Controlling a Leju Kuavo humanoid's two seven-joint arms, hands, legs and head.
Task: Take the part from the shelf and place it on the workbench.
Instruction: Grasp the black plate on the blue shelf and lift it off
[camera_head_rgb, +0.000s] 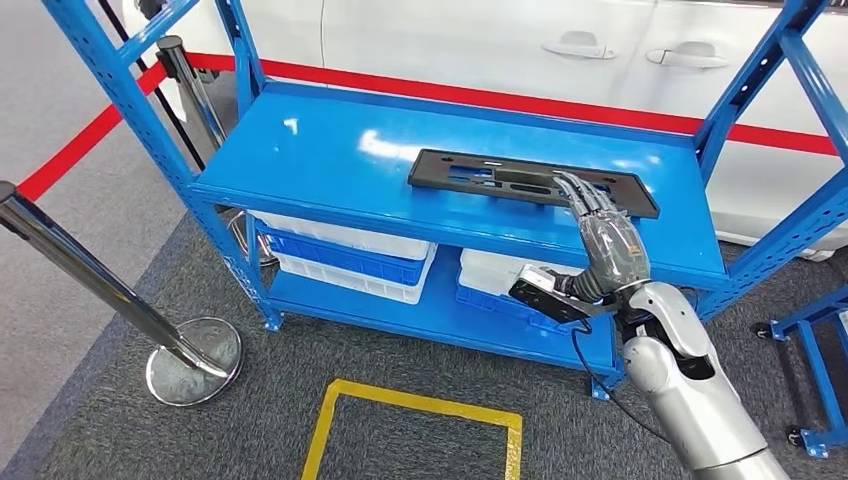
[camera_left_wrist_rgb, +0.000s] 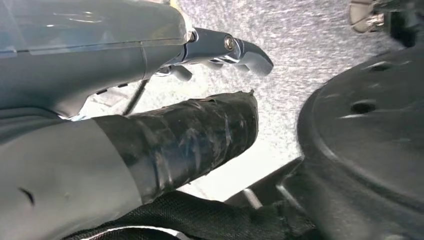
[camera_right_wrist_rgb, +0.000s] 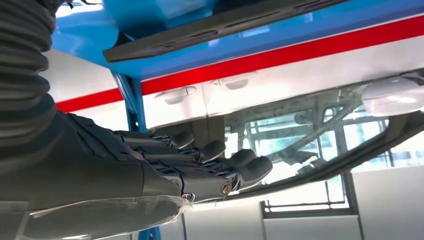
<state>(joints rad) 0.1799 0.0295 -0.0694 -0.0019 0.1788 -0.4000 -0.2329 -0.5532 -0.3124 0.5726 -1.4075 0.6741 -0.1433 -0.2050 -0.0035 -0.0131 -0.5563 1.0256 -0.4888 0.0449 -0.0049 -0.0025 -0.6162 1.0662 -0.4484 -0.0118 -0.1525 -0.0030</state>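
Note:
A long flat black part with slots lies on the top level of the blue shelf, toward its right side. My right hand reaches up from the shelf's front edge, its fingers stretched out straight over the part's right portion; I cannot tell whether they touch it. In the right wrist view the fingers lie extended side by side with nothing in them, and the part shows as a dark strip on the blue shelf. My left hand hangs over grey carpet, holding nothing, its thumb straight.
White and blue bins sit on the shelf's lower level. A white car stands right behind the shelf. A chrome stanchion with a red belt stands at the left. A yellow square is taped on the carpet.

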